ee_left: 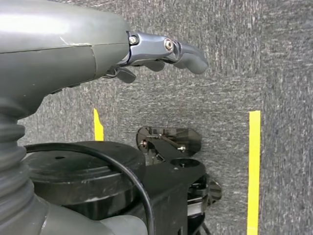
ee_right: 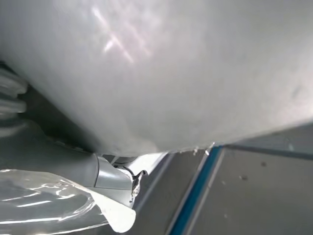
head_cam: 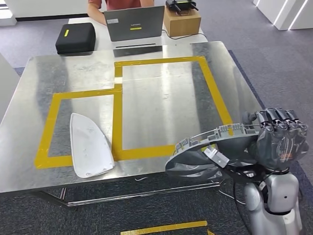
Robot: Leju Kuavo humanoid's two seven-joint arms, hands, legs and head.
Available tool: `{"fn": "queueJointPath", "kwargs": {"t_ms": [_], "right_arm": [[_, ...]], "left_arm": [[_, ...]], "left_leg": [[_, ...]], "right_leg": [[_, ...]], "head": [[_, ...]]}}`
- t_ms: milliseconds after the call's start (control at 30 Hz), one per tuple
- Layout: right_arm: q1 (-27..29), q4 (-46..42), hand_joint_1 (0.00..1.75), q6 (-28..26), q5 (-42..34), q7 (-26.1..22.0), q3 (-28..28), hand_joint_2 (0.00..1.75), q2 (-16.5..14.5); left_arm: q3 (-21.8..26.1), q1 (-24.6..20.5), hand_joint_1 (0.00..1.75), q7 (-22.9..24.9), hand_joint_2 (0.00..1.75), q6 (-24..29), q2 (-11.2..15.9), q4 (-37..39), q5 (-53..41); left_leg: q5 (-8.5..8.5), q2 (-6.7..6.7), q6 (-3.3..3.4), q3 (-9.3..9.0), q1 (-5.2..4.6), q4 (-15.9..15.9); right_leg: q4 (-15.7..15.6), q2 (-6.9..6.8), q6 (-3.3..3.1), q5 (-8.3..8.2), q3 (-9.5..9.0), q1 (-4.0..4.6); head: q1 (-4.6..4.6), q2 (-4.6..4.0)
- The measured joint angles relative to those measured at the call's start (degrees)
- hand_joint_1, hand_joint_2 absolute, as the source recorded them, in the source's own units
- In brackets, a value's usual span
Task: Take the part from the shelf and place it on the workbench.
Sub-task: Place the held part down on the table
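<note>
While my right hand (head_cam: 282,139) holds the grey part (head_cam: 210,149) with fingers wrapped round its end, the part hangs just over the near right edge of the metal counter (head_cam: 155,105). A white part (head_cam: 88,147) lies across the near strip of the yellow tape. My left hand (ee_left: 162,49) hangs above the carpet, fingers loosely apart, holding nothing.
</note>
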State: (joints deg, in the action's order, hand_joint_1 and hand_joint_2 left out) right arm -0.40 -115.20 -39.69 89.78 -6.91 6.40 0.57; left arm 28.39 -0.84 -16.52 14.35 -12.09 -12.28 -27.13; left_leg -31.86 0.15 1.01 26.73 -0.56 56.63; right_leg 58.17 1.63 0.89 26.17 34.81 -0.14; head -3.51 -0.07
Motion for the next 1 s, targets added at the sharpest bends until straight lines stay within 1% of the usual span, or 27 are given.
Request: {"fn": "queueJointPath", "kwargs": {"t_ms": [133,333,467,567,667,833,1000], "right_arm": [[-1.6,4.1,1.75,0.0,0.2,2.5,-1.3,1.75,2.0],[-2.6,7.0,1.75,0.0,0.2,3.7,-2.3,1.75,3.4],[-3.2,9.2,1.75,0.0,0.2,7.9,-4.0,1.75,4.7],[-4.1,11.3,1.75,0.1,-0.3,11.2,-6.1,1.75,6.3],[-5.3,12.3,1.75,1.0,-1.9,13.2,-8.6,1.75,8.1],[-8.1,13.0,1.75,3.7,-2.9,14.1,-12.2,1.75,10.4],[-10.4,13.1,1.75,5.8,-3.7,14.7,-14.1,1.75,11.8]], "left_arm": [[1.3,-0.2,0.0,0.6,1.75,0.1,-0.2,0.0,-0.3],[2.1,-0.2,0.0,0.8,1.75,0.3,-0.3,0.0,-0.2],[3.3,-0.3,0.0,2.4,1.75,2.3,-0.5,0.0,0.8],[4.6,-0.3,0.0,3.9,1.75,4.4,-1.3,-0.1,1.7],[5.6,-0.4,0.0,5.0,1.75,5.1,-1.9,-0.5,1.9],[6.9,-0.6,0.0,5.9,1.75,4.9,-2.3,-1.2,2.1],[7.7,-0.7,0.0,6.2,1.75,4.8,-2.6,-1.5,2.4]], "left_leg": [[0.0,-0.01,0.0,0.0,0.0,0.0],[0.0,-0.01,0.0,0.02,0.0,0.0],[0.0,0.0,0.0,0.02,0.0,0.0],[0.0,-0.01,0.0,0.02,-0.03,0.0],[0.0,-0.01,0.01,0.02,-0.03,0.0],[0.0,-0.01,0.0,0.02,-0.03,0.0],[0.0,-0.01,0.0,0.03,-0.02,0.0]], "right_leg": [[0.0,-0.01,0.0,0.01,0.01,0.0],[0.0,-0.01,0.0,0.01,0.01,0.0],[0.0,0.01,0.0,0.0,0.01,-0.01],[0.0,-0.01,0.0,0.0,0.01,-0.03],[0.0,-0.02,0.01,-0.01,0.01,-0.04],[0.0,-0.01,0.01,-0.01,0.03,-0.04],[0.0,-0.01,0.01,-0.01,0.04,-0.03]], "head": [[-0.01,0.0],[0.0,0.0],[0.0,0.0],[0.0,0.0],[0.0,0.0],[0.01,0.0],[0.01,0.0]]}}
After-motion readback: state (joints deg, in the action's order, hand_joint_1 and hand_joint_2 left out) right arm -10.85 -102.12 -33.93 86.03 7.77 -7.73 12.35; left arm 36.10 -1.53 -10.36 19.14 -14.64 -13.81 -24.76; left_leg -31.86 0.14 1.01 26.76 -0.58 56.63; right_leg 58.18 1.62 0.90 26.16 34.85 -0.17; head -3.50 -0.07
